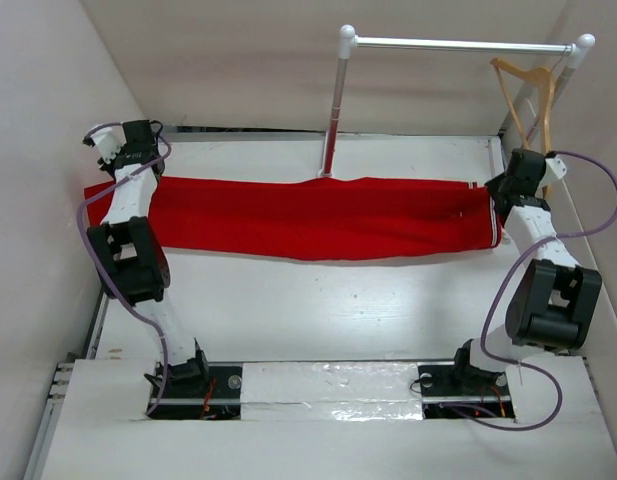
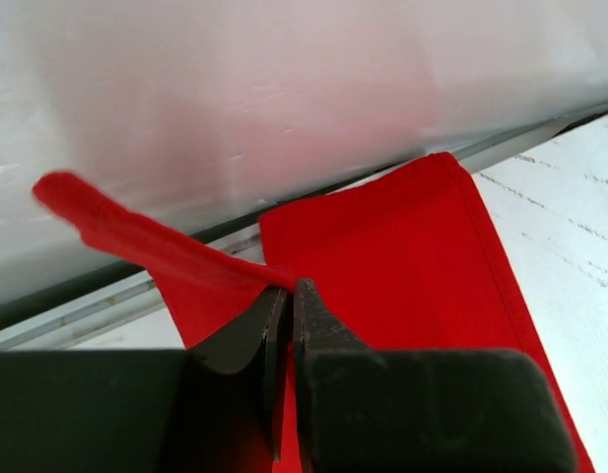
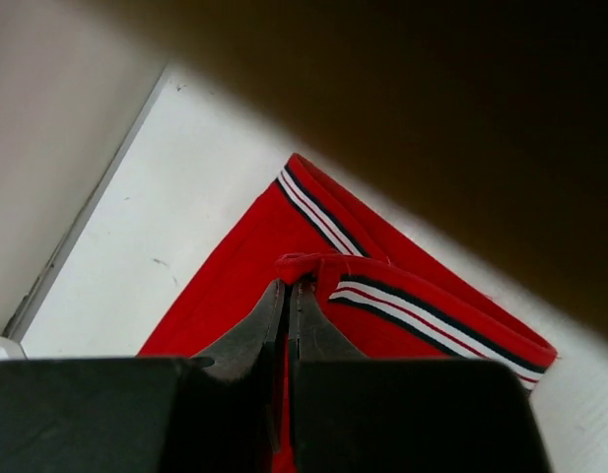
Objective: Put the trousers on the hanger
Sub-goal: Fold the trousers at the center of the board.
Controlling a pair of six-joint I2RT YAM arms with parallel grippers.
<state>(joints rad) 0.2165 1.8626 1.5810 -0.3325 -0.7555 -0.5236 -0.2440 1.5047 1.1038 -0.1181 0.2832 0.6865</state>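
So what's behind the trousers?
A clothes rail, one post at the trousers' far edge, the hanger on its right end. The other post's foot is hidden.

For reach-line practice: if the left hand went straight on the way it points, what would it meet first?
Shut on the bright red cloth trousers, the left hand would probably meet the plain white wall next; depth is unclear.

The trousers [image 1: 318, 215] stretch side to side across the far half of the bench [image 1: 318, 300]; the near strip between them and the arm bases [image 1: 318, 385] is free to pass. A post [image 1: 333, 110] of the rail [image 1: 458, 44] stands just behind the cloth. The hanger [image 1: 528, 85] hangs at the rail's right end, near the right hand [image 3: 289, 286]. The left hand [image 2: 289, 291] sits hard by the left wall [image 1: 48, 150].
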